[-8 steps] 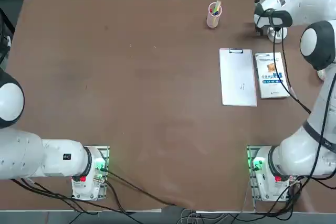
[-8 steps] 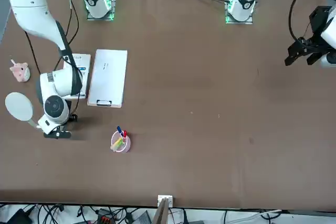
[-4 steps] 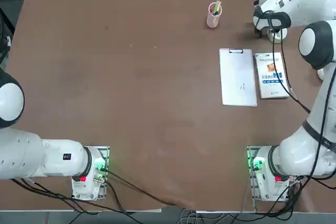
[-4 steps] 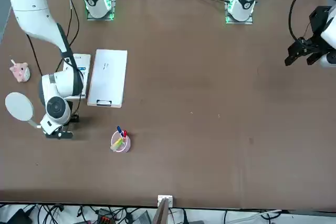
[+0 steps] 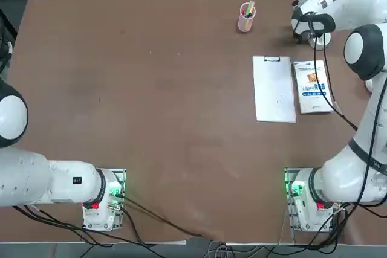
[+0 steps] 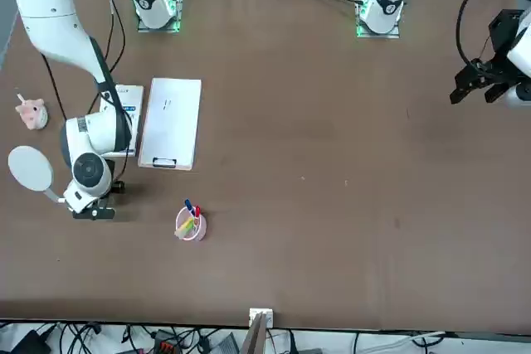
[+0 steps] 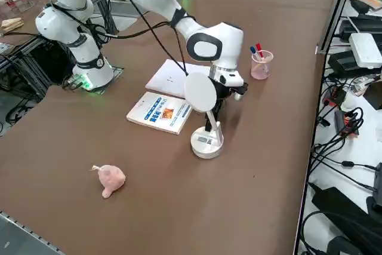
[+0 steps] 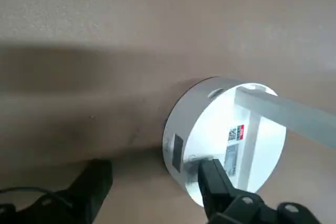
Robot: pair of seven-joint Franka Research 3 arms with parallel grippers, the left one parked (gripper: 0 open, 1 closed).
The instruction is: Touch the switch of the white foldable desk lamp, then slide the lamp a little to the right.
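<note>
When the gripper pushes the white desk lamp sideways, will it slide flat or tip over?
The lamp will probably slide if pushed low: its disc base sits flat on the table. A higher push might tip it, since the thin arm carries a broad head. The open right gripper straddles the base rim.

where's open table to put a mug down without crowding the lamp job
The whole stretch left of the clipboard and pink pen cup in the top view is bare. Crowded: the far right corner, where the open right end effector straddles the white lamp base, with the booklet and pink toy nearby.
</note>
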